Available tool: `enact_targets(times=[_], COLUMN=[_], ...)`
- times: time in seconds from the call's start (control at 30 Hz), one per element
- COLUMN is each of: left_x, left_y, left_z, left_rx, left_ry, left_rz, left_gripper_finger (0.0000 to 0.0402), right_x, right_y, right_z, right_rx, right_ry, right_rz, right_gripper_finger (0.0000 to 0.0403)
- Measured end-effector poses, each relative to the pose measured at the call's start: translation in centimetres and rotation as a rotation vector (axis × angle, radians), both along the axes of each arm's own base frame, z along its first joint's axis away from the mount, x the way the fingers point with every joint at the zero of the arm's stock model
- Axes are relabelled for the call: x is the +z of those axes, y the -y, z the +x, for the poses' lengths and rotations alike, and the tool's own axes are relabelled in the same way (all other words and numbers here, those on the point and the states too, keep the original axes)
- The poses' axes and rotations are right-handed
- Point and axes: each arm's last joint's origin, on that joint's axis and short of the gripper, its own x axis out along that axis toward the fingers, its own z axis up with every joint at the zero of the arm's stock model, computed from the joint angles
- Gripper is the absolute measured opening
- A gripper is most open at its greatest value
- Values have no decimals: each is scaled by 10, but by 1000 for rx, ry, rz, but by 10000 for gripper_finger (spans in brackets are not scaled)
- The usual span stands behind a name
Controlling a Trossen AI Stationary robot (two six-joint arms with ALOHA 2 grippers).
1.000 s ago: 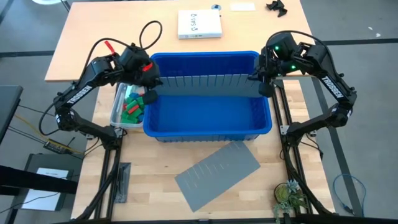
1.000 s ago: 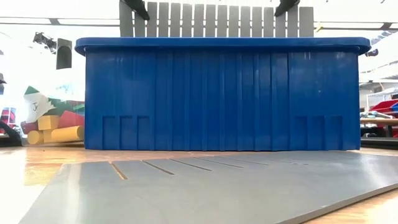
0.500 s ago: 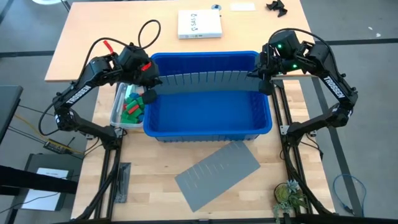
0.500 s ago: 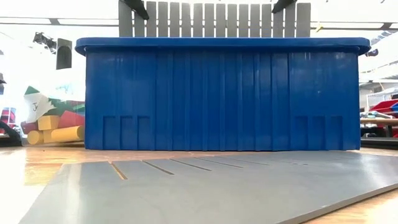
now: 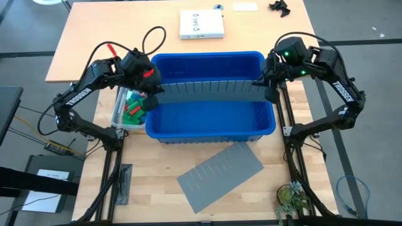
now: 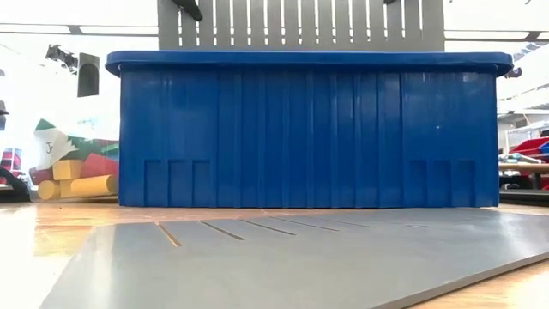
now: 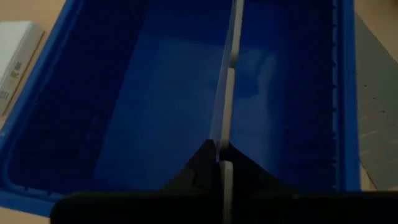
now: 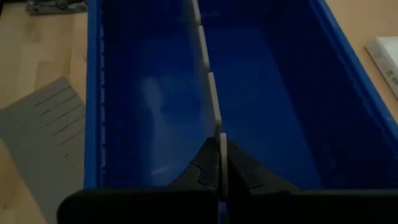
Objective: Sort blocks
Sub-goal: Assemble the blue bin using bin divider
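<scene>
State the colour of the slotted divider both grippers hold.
Grey divider, clearest in the high view.

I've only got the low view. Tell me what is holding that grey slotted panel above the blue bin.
Observer: Both arms. The left tool is shut on one end of the grey divider, and the right tool is shut on the other end.
Operator: Report what is inside the bin.
Observer: Nothing that shows. The blue bin looks bare on both sides of the divider.
Operator: Then find me the blocks.
Observer: Red and green blocks lie in a clear tub beside the bin, on the left arm's side.
</scene>
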Motion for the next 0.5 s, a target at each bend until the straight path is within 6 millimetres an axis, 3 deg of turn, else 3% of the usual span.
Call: enact_targets(times=[0.5], left_x=[-2], left_y=[6], left_z=[1], left_rx=[26], left_ry=[-32], left_rz=[16], left_gripper_finger=[21], right_x=[-6], right_y=[3], right_z=[5], right_rx=[0], right_ry=[-41], right_rz=[7], right_gripper_finger=[0])
